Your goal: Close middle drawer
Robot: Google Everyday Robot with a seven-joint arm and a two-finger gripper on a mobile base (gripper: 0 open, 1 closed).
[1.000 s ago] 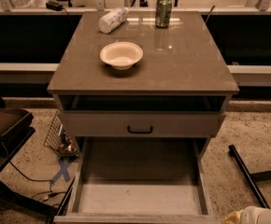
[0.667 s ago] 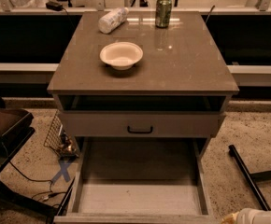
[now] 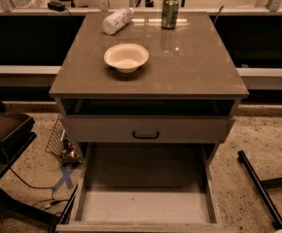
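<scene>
The middle drawer (image 3: 146, 205) is pulled far out toward me below the cabinet's top. Its pale bare wooden inside shows, and its front edge (image 3: 141, 225) lies at the bottom of the view; its handle is hidden. Above it, the uppermost drawer (image 3: 107, 129) with a small black bar handle (image 3: 146, 135) stands out a little, with a dark gap over it. The lowest drawer is hidden underneath. My gripper is out of view; only a pale sliver shows at the bottom right corner.
On the cabinet top (image 3: 204, 72) are a white bowl (image 3: 126, 57), a green can (image 3: 169, 12) and a lying bottle (image 3: 117, 21). A black bar (image 3: 260, 188) lies on the floor at right. A wire rack (image 3: 61, 142), a dark object (image 3: 5, 130) and cables are at left.
The pale shape at the bottom right corner has slid almost fully out of the view. The drawers and the things on top have not moved.
</scene>
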